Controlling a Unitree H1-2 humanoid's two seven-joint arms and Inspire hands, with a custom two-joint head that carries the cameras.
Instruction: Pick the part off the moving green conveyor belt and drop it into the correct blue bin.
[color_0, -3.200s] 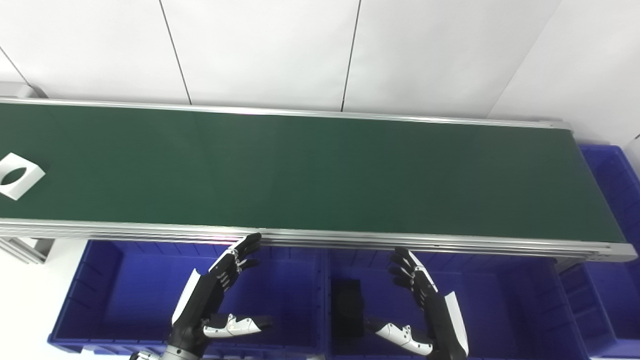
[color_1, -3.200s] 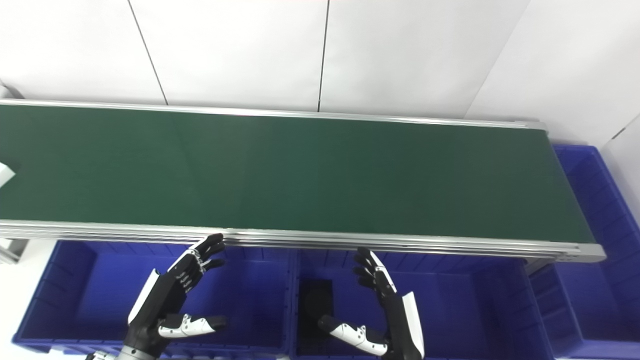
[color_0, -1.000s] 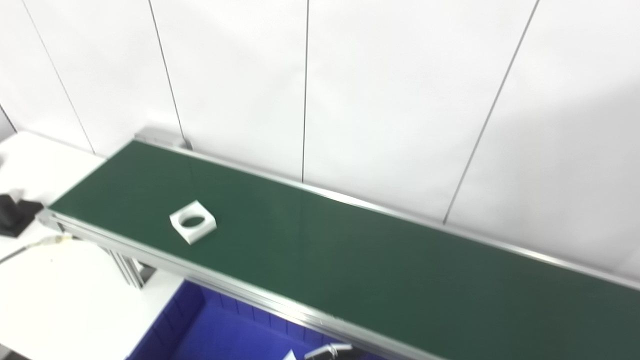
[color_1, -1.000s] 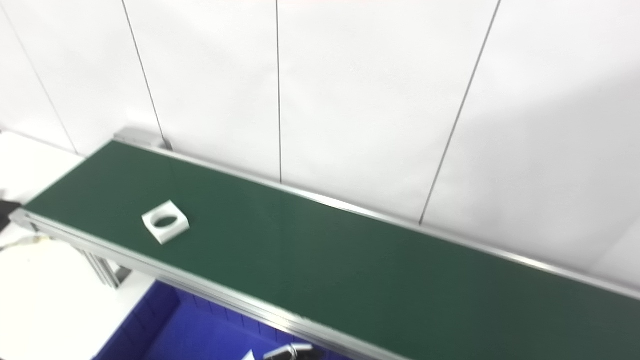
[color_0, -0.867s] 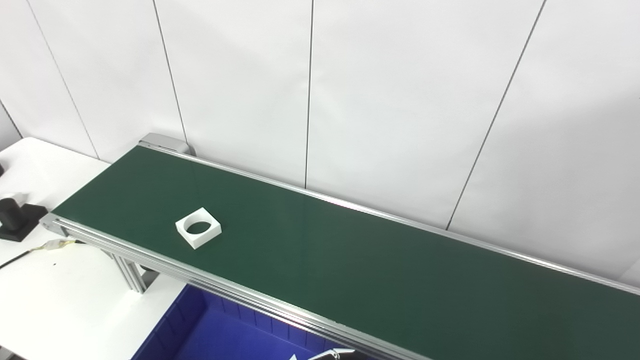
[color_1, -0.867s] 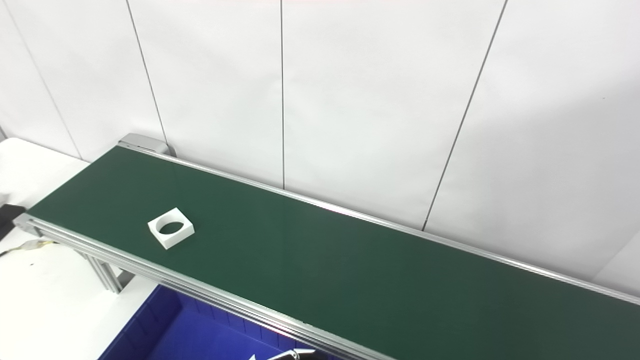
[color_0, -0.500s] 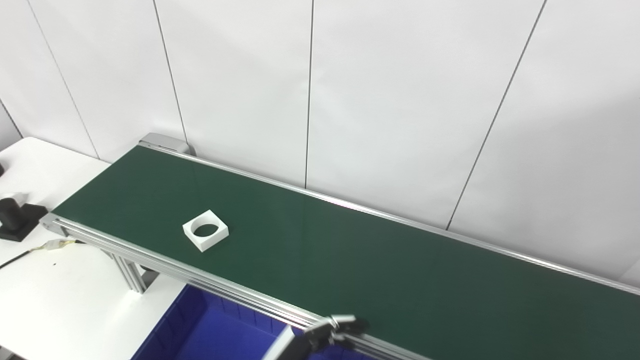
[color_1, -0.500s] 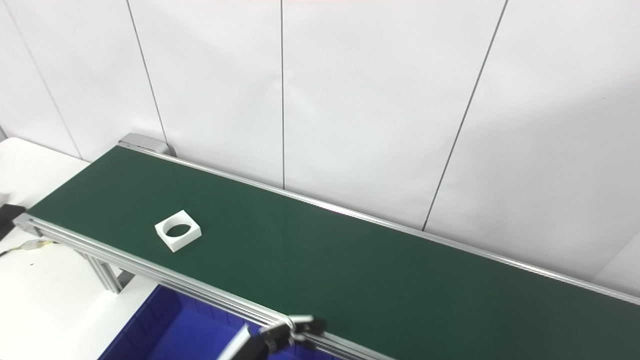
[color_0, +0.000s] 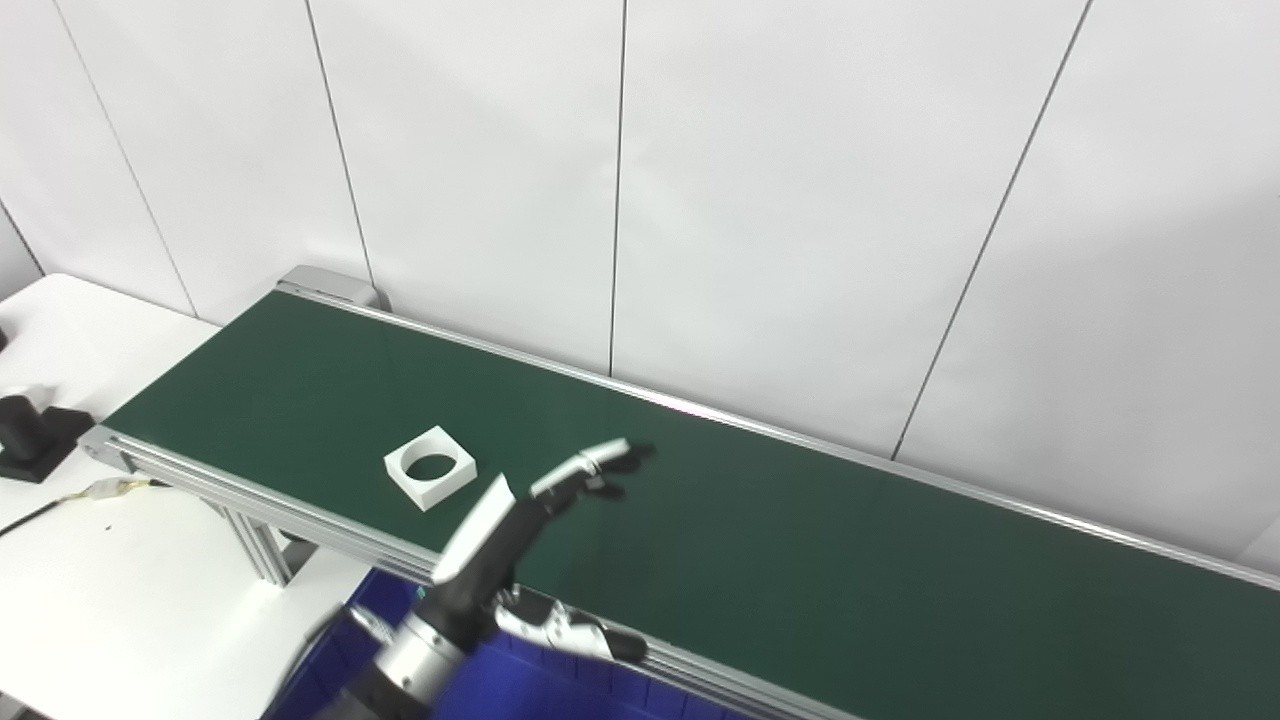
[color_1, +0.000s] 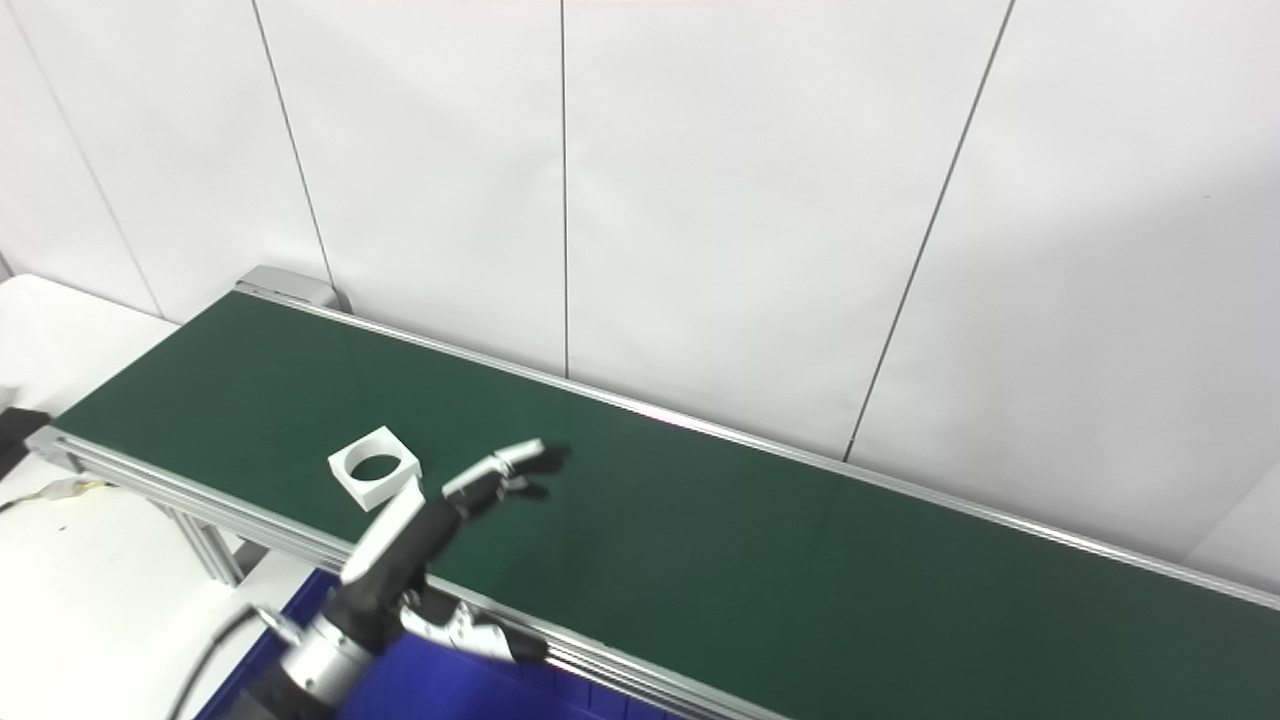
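Note:
A white square part with a round hole (color_0: 430, 467) lies flat on the green conveyor belt (color_0: 760, 530), near its left end and close to the near rail; it also shows in the right eye view (color_1: 375, 467). My left hand (color_0: 520, 530) is raised over the belt's near edge, just right of the part and apart from it. Its fingers (color_0: 600, 466) are spread and it holds nothing. My right hand is out of view.
A blue bin (color_0: 500, 695) sits below the belt's near rail, mostly hidden by my left arm. A white table (color_0: 110, 580) stands at the left with a black object (color_0: 25, 435) and a cable on it. White wall panels stand behind the belt.
My left hand has risen from below the rail to over the belt, fingers spread. The part has moved a little to the right along the belt.

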